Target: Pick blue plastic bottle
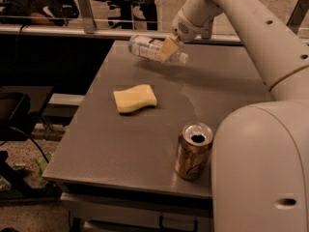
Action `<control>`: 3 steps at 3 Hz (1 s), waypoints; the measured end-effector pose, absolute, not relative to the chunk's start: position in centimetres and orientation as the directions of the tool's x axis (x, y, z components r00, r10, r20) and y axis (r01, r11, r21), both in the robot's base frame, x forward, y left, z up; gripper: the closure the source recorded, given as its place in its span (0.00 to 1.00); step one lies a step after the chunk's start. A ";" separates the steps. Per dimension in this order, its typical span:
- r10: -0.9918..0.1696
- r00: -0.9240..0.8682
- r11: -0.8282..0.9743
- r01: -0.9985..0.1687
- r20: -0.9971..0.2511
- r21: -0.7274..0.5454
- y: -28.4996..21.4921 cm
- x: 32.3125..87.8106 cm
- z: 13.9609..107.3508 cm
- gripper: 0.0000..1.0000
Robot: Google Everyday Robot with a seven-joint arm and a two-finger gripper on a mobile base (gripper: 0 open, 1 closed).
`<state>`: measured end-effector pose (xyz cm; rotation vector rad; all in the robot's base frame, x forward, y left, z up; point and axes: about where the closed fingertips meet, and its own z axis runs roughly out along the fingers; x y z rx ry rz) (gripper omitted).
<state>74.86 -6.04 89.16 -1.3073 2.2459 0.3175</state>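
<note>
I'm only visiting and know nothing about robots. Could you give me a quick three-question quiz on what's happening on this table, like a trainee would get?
1. True or false: the claw is gripping the blue plastic bottle over the far end of the table.
2. Which thing lies flat near the table's middle? A) soda can B) yellow sponge C) the bottle
3. Fill in: the soda can stands upright near the front edge, and its top is ____ (open or sealed).

Key: 1 true; 2 B; 3 open.
</note>
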 end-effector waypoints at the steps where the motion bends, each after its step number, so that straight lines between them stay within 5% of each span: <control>1: -0.744 -0.360 0.470 -0.881 -0.563 -0.058 -5.5 73.5 91.9 1.00; 3: -0.750 -0.318 0.437 -0.896 -0.580 -0.075 -5.3 72.3 94.7 1.00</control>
